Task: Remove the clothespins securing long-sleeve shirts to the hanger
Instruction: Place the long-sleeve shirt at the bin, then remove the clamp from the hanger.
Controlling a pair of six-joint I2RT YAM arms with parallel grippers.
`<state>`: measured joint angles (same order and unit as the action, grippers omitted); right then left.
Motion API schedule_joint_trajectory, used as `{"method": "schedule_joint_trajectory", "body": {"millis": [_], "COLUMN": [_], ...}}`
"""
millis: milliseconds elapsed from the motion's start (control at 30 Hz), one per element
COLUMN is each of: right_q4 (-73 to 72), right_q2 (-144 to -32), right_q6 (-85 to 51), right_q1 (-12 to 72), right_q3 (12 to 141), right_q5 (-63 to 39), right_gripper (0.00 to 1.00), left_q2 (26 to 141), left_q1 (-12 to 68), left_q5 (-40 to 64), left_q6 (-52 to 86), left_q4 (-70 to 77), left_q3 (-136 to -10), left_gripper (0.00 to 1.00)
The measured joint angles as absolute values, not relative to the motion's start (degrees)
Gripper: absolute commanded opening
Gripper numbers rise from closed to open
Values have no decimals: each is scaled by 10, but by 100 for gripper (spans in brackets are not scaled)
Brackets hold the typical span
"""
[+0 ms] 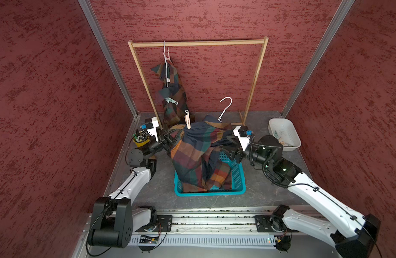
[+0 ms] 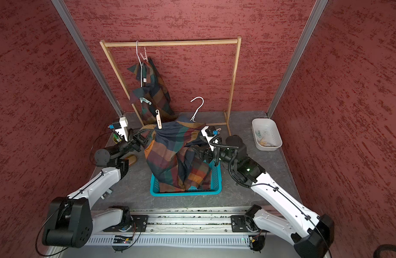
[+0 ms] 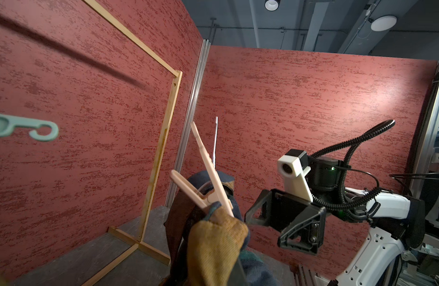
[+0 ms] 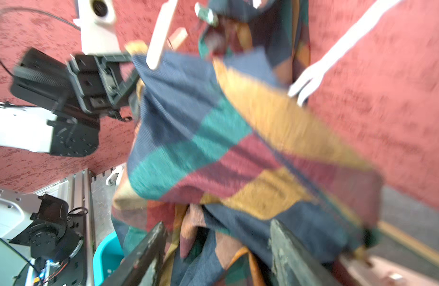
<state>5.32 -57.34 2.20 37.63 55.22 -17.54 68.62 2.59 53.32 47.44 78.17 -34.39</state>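
Hard to make out: the right wrist view is smeared with blur. Of the right gripper (image 4: pixel 218 255) it shows only two dark fingers (image 4: pixel 151 257), cut off at the frame edge. In both top views the tips of the left gripper (image 1: pixel 170 139) are buried in cloth. Its own wrist view shows no fingers, only a mustard bunch of fabric close up

Jaws: left pair clamped together on the edge of the lower plaid shirt (image 1: pixel 197 154). Right pair stands apart with cloth across the gap; cannot tell if it touches the pads

Pins: peach clothespin (image 1: pixel 188 119) clipped on that shirt's top edge, near the left gripper at its 1 o'clock, well apart from the right gripper at its 10 o'clock. Mint clothespin (image 1: pixel 171 100) on the hanging shirt (image 1: pixel 173 82), 12 o'clock of the left gripper. Pink clothespin (image 2: pixel 144 56) at the hanger neck just under the wooden rail (image 1: pixel 197 42)

Containers: teal basket (image 1: pixel 238 176) takes the lower shirt's tail. White tub (image 1: pixel 284 126), 2 o'clock of the basket, holds several pins, count unclear. Yellow cup (image 1: pixel 141 143), 9 o'clock of the left gripper, holds pens
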Motion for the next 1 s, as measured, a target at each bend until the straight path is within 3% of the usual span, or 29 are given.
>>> {"method": "schedule_joint_trajectory", "body": {"millis": [467,1000], "right_q4": [124,172], "right_q2": [-697,-803], "right_q6": [154,256], "right_q1": [243,234], "right_q3": [686,776], "right_q5": [-269,-371], "right_gripper": [71,71], "left_q2": [685,682], "left_q1": [12,12], "left_q5": [566,588], "left_q6": [466,467], "left_q4": [785,785], "left_q3": [-345,-357], "left_gripper": [0,0]}}
